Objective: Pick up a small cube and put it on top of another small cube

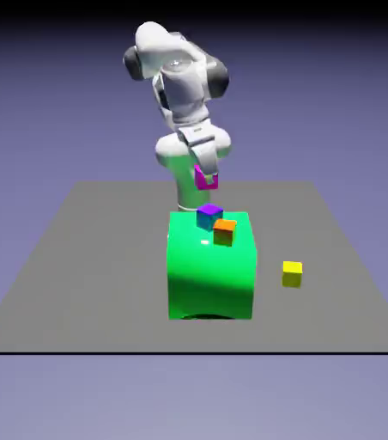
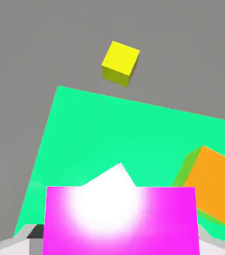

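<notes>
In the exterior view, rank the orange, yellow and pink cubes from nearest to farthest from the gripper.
1. Pink cube: between the gripper's fingers.
2. Orange cube: on the green block.
3. Yellow cube: on the table, at the view's right.

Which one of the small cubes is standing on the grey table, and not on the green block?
The yellow cube: it alone rests on the grey table, beside the green block, on the exterior view's right.
</notes>
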